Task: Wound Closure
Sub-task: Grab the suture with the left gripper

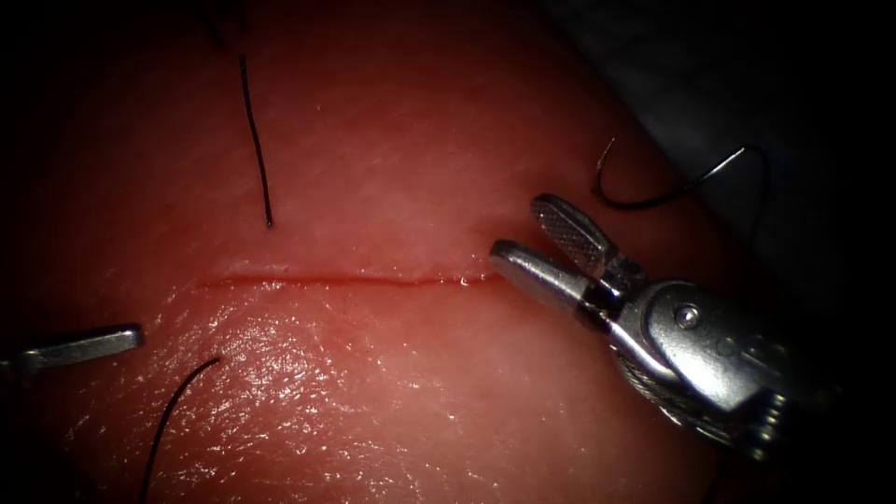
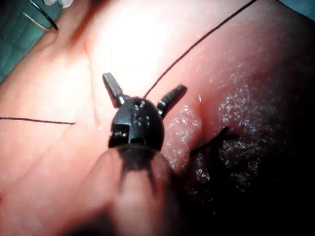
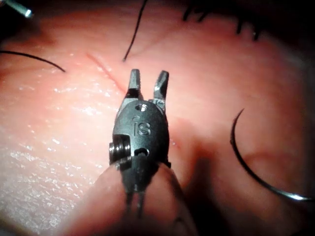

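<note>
Needle (image 1: 653,191): curved, thin, dark with a bright glint near one end; lying free on the tissue (image 1: 392,392), well right of the cut (image 1: 355,278), long axis running left to right, arc open upward; not in the tissue. Thread (image 1: 255,140): dark strands above and below the cut. Right tool (image 1: 523,238): jaws spread, empty, at the cut's right end. Left tool (image 2: 144,89): jaws splayed wide, holding nothing.

A surgical training bench — a slab of pork tissue (image 1: 392,373) with a shallow cut (image 1: 355,278), a loose curved needle (image 1: 672,182) at two o'clock, and black thread (image 1: 255,140) at eleven.
</note>
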`<state>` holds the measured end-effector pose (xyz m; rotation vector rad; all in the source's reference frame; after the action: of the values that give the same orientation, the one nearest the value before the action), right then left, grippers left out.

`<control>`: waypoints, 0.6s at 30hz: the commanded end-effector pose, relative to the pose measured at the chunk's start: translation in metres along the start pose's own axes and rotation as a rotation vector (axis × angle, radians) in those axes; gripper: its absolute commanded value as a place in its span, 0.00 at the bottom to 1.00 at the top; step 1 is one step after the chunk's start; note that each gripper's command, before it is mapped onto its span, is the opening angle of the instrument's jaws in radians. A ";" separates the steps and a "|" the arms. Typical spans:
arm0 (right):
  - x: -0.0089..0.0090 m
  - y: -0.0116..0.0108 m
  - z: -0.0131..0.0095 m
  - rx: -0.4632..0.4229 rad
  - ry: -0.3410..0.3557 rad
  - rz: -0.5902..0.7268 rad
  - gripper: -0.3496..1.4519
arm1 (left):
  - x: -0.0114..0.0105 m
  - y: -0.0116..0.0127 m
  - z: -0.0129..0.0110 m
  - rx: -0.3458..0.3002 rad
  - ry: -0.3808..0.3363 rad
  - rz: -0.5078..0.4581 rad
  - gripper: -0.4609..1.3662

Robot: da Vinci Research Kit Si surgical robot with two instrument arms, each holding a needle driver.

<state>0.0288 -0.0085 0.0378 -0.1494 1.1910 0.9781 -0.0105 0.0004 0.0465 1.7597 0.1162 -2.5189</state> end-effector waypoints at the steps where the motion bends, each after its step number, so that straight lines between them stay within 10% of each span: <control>1: -0.0001 0.0000 0.0000 0.002 0.001 0.000 0.50 | 0.0004 0.0001 0.0002 0.010 0.003 0.015 0.75; 18: -0.0002 -0.0001 0.0000 0.001 0.002 -0.002 0.54 | 0.0019 0.0020 0.0022 0.008 0.009 0.066 0.66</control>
<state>0.0289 -0.0087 0.0380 -0.1523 1.1918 0.9775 -0.0130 -0.0019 0.0456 1.7482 0.0451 -2.4692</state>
